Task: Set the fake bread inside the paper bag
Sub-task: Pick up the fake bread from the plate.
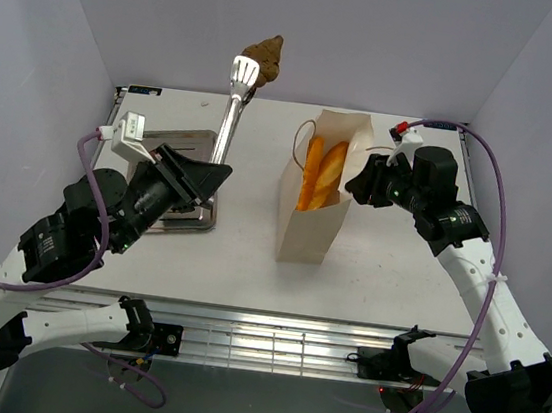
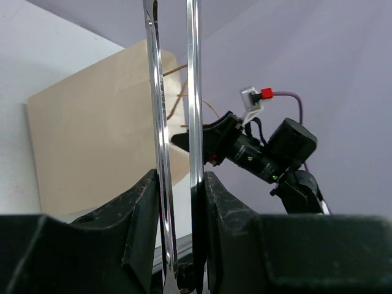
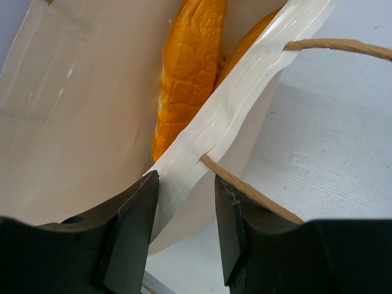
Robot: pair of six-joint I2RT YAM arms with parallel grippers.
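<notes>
Nearest the bases, the left gripper (image 1: 203,172) is seen with its fingers (image 2: 144,208) clamped on the two arms of the silver tongs (image 1: 229,120), high above the steel tray (image 1: 189,138). From that grip the long axis of the tongs runs toward 12 to 1 o'clock. Further out, at about 3 o'clock from the left gripper, the paper bag (image 1: 308,231) stands upright on the table (image 1: 250,254) with its mouth up. Two baguettes (image 1: 313,171) are lodged inside it on end, side by side. At the bag's 3 o'clock rim the right gripper (image 1: 362,185) is set astride the paper with its fingers (image 3: 131,233) apart, one inside and one outside. The cord handle (image 3: 343,44) runs past the outer finger, and no pinch on the paper can be made out. Farthest off, a brown bread piece (image 1: 266,54) is carried at the tongs' tips; it is seen against the back wall and so judged lifted. From that piece the bag's mouth lies at about 4 o'clock, and only the left arm bears on it. A swing of the tips toward 4 o'clock is judged to be called for, with the handle loop and the baguette tops as likely obstructions.
</notes>
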